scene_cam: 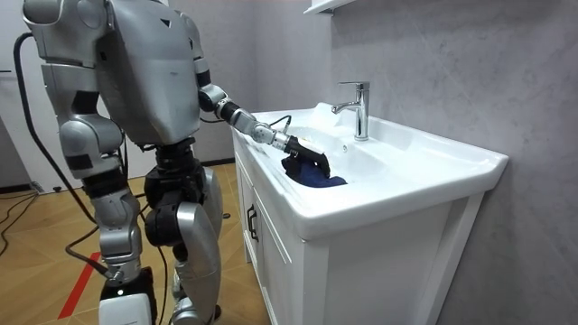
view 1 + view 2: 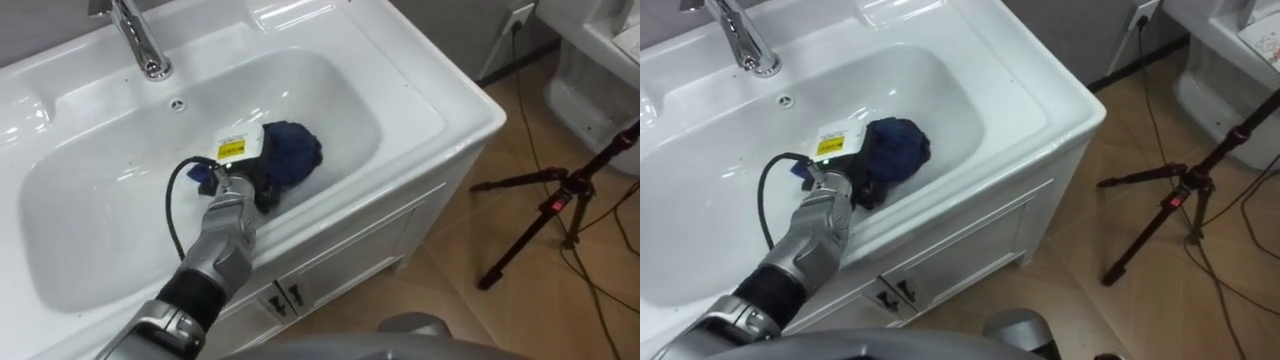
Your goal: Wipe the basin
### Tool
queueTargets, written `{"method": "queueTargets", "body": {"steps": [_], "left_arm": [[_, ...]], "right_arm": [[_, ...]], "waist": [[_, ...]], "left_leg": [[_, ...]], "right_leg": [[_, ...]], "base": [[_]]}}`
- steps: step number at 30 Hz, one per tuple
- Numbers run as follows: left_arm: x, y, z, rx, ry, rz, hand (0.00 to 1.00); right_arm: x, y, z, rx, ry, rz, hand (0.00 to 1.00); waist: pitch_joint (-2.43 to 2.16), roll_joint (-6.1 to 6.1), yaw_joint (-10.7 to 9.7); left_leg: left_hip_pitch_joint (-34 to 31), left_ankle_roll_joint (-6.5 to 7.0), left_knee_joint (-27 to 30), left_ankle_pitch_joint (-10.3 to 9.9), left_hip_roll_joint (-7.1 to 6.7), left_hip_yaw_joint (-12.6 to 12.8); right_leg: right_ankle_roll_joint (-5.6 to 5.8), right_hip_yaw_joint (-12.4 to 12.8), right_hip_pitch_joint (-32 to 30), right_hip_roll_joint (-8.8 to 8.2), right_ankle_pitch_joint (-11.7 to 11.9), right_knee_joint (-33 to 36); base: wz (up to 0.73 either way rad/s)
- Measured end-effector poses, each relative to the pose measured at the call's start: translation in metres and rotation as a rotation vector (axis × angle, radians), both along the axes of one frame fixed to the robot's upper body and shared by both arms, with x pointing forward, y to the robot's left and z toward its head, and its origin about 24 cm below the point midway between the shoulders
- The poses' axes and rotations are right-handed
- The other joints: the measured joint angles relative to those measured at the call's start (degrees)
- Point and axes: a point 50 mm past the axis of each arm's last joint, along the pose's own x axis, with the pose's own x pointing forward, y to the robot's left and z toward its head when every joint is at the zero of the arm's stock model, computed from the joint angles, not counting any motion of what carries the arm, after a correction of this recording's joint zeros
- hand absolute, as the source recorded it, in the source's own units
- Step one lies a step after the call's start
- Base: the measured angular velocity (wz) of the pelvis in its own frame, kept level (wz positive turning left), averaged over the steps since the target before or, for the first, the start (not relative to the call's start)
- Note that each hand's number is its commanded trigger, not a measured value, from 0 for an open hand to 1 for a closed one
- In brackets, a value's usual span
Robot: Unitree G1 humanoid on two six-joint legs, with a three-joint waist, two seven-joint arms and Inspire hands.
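**Left hand on cloth in the basin**

The robot stands on a wooden floor (image 2: pixel 450 300) in front of a white cabinet (image 2: pixel 340 265), close against its doors. In the room view it faces the cabinet from that view's left side, leaning its upper body a little towards it.

The basin (image 2: pixel 440 100) lies on top of the cabinet, a wide white bowl with a flat rim all round. A chrome tap (image 2: pixel 140 40) stands upright on the far rim, its spout reaching out over the bowl. A small round hole (image 2: pixel 178 103) sits in the bowl's wall just below the tap.

On the floor to the robot's right, well apart from the cabinet, stands a dark tripod (image 2: pixel 560 205) with its legs spread.

A dark blue cloth (image 2: pixel 292 152) lies bunched inside the bowl, on its bottom near the front wall and towards the right half.

The left arm reaches in over the front rim. The left hand (image 2: pixel 245 180) rests on the near side of the cloth, its dark fingers curled down into the bunched fabric and grasping it.
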Motion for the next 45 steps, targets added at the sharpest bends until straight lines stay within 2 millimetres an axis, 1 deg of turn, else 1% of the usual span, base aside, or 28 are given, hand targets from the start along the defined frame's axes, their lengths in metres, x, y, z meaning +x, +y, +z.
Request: {"method": "queueTargets", "body": {"steps": [1,4,7,11,18,20,21,22,23,24,25,26,27,28,30,32,33,34,35,36,37,38,39,40,41,43,45], "left_arm": [[0.002,-0.006,0.004,-0.006,-0.014,-0.023,1.0],[0.01,-0.016,0.013,-0.025,-0.03,-0.06,1.0],[0.015,-0.02,0.018,-0.022,-0.034,-0.082,1.0],[0.015,-0.021,0.018,-0.027,-0.031,-0.088,1.0],[0.013,-0.019,0.019,-0.022,-0.011,-0.099,1.0],[0.01,-0.014,0.014,-0.022,0.003,-0.086,1.0],[0.007,-0.011,0.009,-0.023,0.019,-0.079,1.0],[-0.001,-0.005,0.001,-0.026,0.046,-0.057,1.0],[-0.003,-0.001,-0.002,-0.031,0.051,-0.041,1.0],[-0.009,0.007,-0.009,-0.036,0.065,-0.01,1.0],[-0.015,0.015,-0.015,-0.047,0.071,0.022,1.0],[-0.017,0.018,-0.017,-0.053,0.07,0.035,1.0],[-0.019,0.022,-0.02,-0.061,0.069,0.051,1.0],[-0.022,0.026,-0.023,-0.072,0.061,0.068,1.0],[-0.026,0.033,-0.026,-0.081,0.047,0.102,1.0],[-0.032,0.044,-0.03,-0.08,0.034,0.156,1.0],[-0.034,0.054,-0.032,-0.051,0.037,0.179,1.0],[-0.038,0.076,-0.034,0.017,0.034,0.205,1.0],[-0.042,0.089,-0.036,0.063,0.03,0.225,1.0],[-0.053,0.115,-0.038,0.171,0.029,0.28,1.0],[-0.066,0.139,-0.041,0.28,0.037,0.323,1.0],[-0.073,0.15,-0.042,0.318,0.046,0.352,1.0],[-0.086,0.166,-0.044,0.379,0.063,0.391,1.0],[-0.097,0.175,-0.046,0.414,0.068,0.413,1.0],[-0.1,0.178,-0.046,0.42,0.07,0.422,1.0],[-0.101,0.184,-0.046,0.433,0.077,0.44,1.0],[-0.103,0.185,-0.046,0.44,0.082,0.446,1.0]], "right_arm": [[0.001,0.0,0.0,-0.001,-0.001,0.001,0.0],[0.005,-0.001,0.0,-0.006,-0.001,0.003,0.0],[0.013,-0.001,0.001,-0.006,-0.015,0.008,0.0],[0.017,0.0,0.001,-0.006,-0.022,0.028,0.0],[0.012,-0.001,0.001,-0.01,0.0,0.052,0.0],[0.011,0.0,0.001,-0.009,0.0,0.049,0.0],[0.008,0.0,0.0,-0.007,-0.001,0.047,0.0],[0.007,0.0,0.0,-0.006,-0.003,0.043,0.0],[0.007,0.0,0.0,-0.006,-0.004,0.041,0.0],[0.005,0.0,0.0,-0.007,-0.003,0.032,0.0],[0.0,-0.001,0.0,-0.007,0.001,0.024,0.0],[-0.001,-0.001,0.0,-0.006,0.001,0.016,0.0],[-0.004,0.0,0.0,-0.004,0.0,0.003,0.0],[-0.005,0.0,0.0,-0.004,-0.002,-0.011,0.0],[-0.006,-0.001,0.0,-0.012,-0.007,-0.027,0.0],[-0.01,-0.004,0.001,-0.031,-0.011,-0.04,0.0],[-0.013,-0.006,0.002,-0.05,-0.008,-0.052,0.0],[-0.014,-0.008,0.002,-0.068,-0.007,-0.062,0.0],[-0.014,-0.009,0.003,-0.074,-0.011,-0.067,0.0],[-0.014,-0.011,0.003,-0.087,-0.012,-0.076,0.0],[-0.015,-0.014,0.004,-0.096,-0.014,-0.1,0.0],[-0.016,-0.016,0.005,-0.101,-0.016,-0.113,0.0],[-0.02,-0.022,0.007,-0.115,-0.01,-0.129,0.0],[-0.023,-0.028,0.008,-0.127,-0.005,-0.128,0.0],[-0.023,-0.03,0.009,-0.131,-0.004,-0.129,0.0],[-0.018,-0.032,0.009,-0.129,-0.019,-0.13,0.0],[-0.013,-0.032,0.01,-0.125,-0.04,-0.13,0.0]], "waist": [[0.09,0.2,-0.12],[0.26,0.69,-0.41],[0.3,0.81,-0.41],[0.29,0.81,-0.38],[0.3,0.83,0.16],[0.41,0.65,0.97],[0.6,0.36,1.57],[0.52,0.11,1.94],[0.52,-0.01,2.09],[0.58,-0.27,3.0],[0.34,-0.65,4.01],[0.31,-0.89,4.41],[0.22,-1.43,5.13],[-0.02,-1.82,5.64],[-0.31,-1.89,7.07],[-0.6,-2.08,7.54],[-0.9,-2.09,7.88],[-1.17,-2.09,8.08],[-1.24,-1.9,8.16],[-1.33,-1.45,8.29],[-1.46,-0.94,8.41],[-1.57,-0.65,8.63],[-1.99,0.25,9.44],[-2.02,0.98,9.64],[-2.05,1.25,9.69],[-2.01,1.55,9.73],[-1.98,1.78,9.99]], "left_leg": [[0.03,0.0,0.0,0.0,0.01,0.13],[-0.28,0.0,0.0,0.0,0.03,0.19],[-0.75,0.0,0.04,0.0,0.07,0.14],[-0.77,0.0,0.05,0.0,0.08,0.02],[-0.64,0.0,0.04,0.0,0.1,0.04],[-0.35,0.0,-0.02,0.0,0.12,0.2],[0.21,0.0,-0.03,0.0,0.13,0.36],[0.56,0.0,-0.04,0.0,0.13,0.58],[0.74,0.0,-0.03,0.0,0.13,0.63],[1.3,0.0,-0.08,0.0,0.14,0.79],[1.61,0.0,-0.05,0.0,0.15,0.82],[1.79,0.0,-0.07,0.0,0.18,0.81],[2.06,0.0,-0.1,0.0,0.23,0.81],[2.2,0.0,-0.25,0.0,0.33,0.87],[2.36,-0.01,-0.41,0.0,0.59,1.16],[2.36,-0.03,-0.41,-0.01,0.92,1.13],[2.35,-0.03,-0.46,-0.01,1.19,1.1],[2.44,-0.03,-0.46,-0.01,1.51,1.07],[2.47,-0.07,-0.44,0.01,1.68,1.09],[2.55,-0.17,-0.42,0.06,1.98,1.05],[2.89,-0.55,-0.47,0.3,2.13,1.05],[3.16,-0.69,-0.46,0.39,2.16,1.04],[3.68,-0.71,-0.31,0.4,2.25,1.03],[4.4,-0.72,-0.24,0.41,2.23,0.99],[4.64,-0.72,-0.2,0.41,2.18,0.98],[5.14,-0.73,-0.25,0.41,2.19,0.9],[5.23,-0.78,-0.13,0.45,2.25,0.86]], "right_leg": [[-0.04,-0.01,0.0,0.0,0.03,0.05],[-0.05,-0.24,-0.08,-0.03,0.04,-0.15],[-0.05,-0.43,-0.3,-0.06,0.04,-0.38],[-0.04,-0.82,-0.18,-0.11,0.06,-0.96],[-0.08,-0.63,-0.18,-0.01,0.09,-0.98],[-0.09,-0.32,0.14,0.08,0.08,-0.84],[-0.16,-0.14,0.66,0.12,0.03,-0.89],[-0.21,-0.05,0.95,0.14,-0.09,-0.9],[-0.22,-0.01,0.97,0.15,-0.12,-0.89],[-0.28,0.29,1.04,0.24,-0.21,-0.83],[-0.3,0.59,1.31,0.32,-0.27,-0.83],[-0.32,0.58,1.52,0.36,-0.28,-0.86],[-0.37,0.64,1.74,0.46,-0.31,-0.85],[-0.39,0.88,1.77,0.65,-0.31,-0.84],[-0.69,1.47,1.68,1.08,-0.06,-0.6],[-0.98,1.43,1.65,1.41,0.15,-0.71],[-1.18,1.44,1.65,1.71,0.27,-0.79],[-1.49,1.55,1.65,2.08,0.45,-0.87],[-1.71,1.61,1.64,2.27,0.58,-0.97],[-2.0,1.81,1.67,2.61,0.76,-1.16],[-2.2,2.2,1.86,2.84,0.81,-1.18],[-2.33,2.39,1.99,2.91,0.73,-1.15],[-2.53,2.76,2.39,3.01,0.6,-1.14],[-2.62,2.78,2.87,2.96,0.27,-1.06],[-2.63,2.76,2.92,2.91,-0.06,-0.88],[-2.73,2.76,2.94,2.98,-0.62,0.07],[-2.85,2.96,2.8,3.07,-0.55,0.1]], "base": [[-0.05],[0.03],[0.08],[0.05],[-0.03],[-0.11],[-0.1],[-0.08],[-0.09],[-0.13],[-0.11],[-0.04],[0.0],[-0.07],[-0.24],[-0.13],[-0.06],[-0.1],[-0.16],[-0.14],[-0.14],[-0.15],[-0.11],[-0.04],[0.08],[0.02],[-0.17]]}}
